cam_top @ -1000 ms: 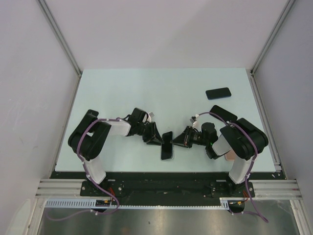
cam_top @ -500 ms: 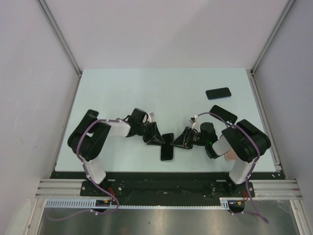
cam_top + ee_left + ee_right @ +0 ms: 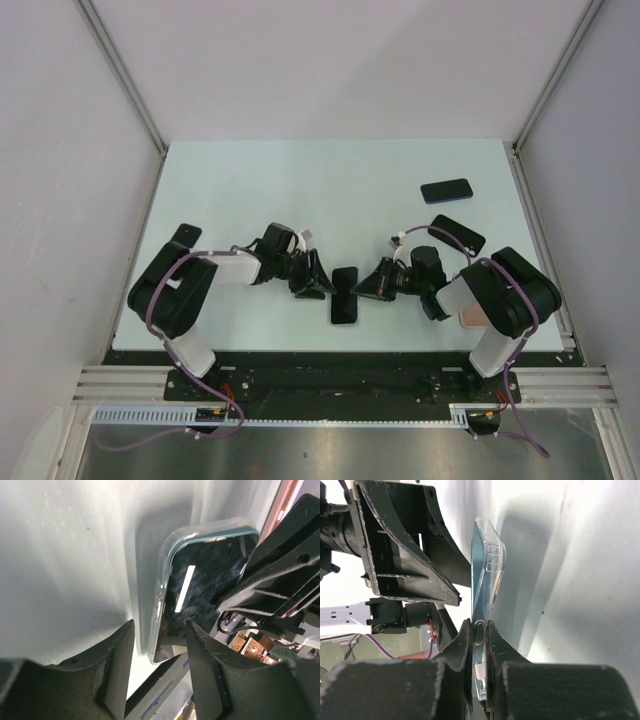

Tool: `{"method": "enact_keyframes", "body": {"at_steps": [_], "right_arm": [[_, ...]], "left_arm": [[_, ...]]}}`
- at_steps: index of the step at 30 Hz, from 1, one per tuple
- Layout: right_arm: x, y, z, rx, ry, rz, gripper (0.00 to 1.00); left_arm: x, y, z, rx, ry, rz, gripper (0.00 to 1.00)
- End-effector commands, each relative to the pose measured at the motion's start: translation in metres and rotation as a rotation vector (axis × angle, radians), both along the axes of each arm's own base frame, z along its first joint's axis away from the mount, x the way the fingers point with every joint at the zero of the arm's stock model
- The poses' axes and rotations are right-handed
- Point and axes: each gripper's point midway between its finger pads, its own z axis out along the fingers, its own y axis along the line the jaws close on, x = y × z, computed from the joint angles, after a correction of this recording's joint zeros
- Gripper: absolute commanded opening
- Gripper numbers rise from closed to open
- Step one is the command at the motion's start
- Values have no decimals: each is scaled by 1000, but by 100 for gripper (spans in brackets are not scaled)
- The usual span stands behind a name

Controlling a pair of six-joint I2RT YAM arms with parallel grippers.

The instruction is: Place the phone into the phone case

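A dark phone (image 3: 344, 296) lies near the table's front edge between my two grippers, inside a clear phone case (image 3: 165, 570) whose rim wraps the dark glass (image 3: 210, 580). My left gripper (image 3: 322, 283) is open at the phone's left side; its fingers (image 3: 160, 630) straddle the case's near corner with a gap on both sides. My right gripper (image 3: 365, 288) is shut on the case's right edge, and the right wrist view shows its jaws (image 3: 478, 626) pinching the clear rim (image 3: 487, 565) edge-on.
A second dark phone (image 3: 446, 190) lies at the back right of the pale table (image 3: 250, 190). Another dark flat piece (image 3: 457, 232) sits behind the right arm. A pinkish object (image 3: 470, 318) shows under the right arm. Grey walls enclose the sides.
The right gripper has closed onto the case's edge. The left gripper has opened wider. The phone has straightened and shifted slightly right.
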Motion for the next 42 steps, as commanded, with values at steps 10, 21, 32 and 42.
{"method": "enact_keyframes", "body": {"at_steps": [10, 21, 32, 42], "right_arm": [[10, -4, 135, 331, -289, 81, 0], [0, -4, 157, 370, -312, 100, 0], [-2, -1, 158, 376, -310, 96, 1], [-32, -5, 155, 397, -375, 204, 51]], "left_arm": [[2, -1, 105, -212, -315, -99, 59], [-6, -13, 143, -358, -389, -167, 55], [-19, -29, 158, -459, -388, -211, 27], [-19, -32, 175, -516, -409, -224, 0]]}}
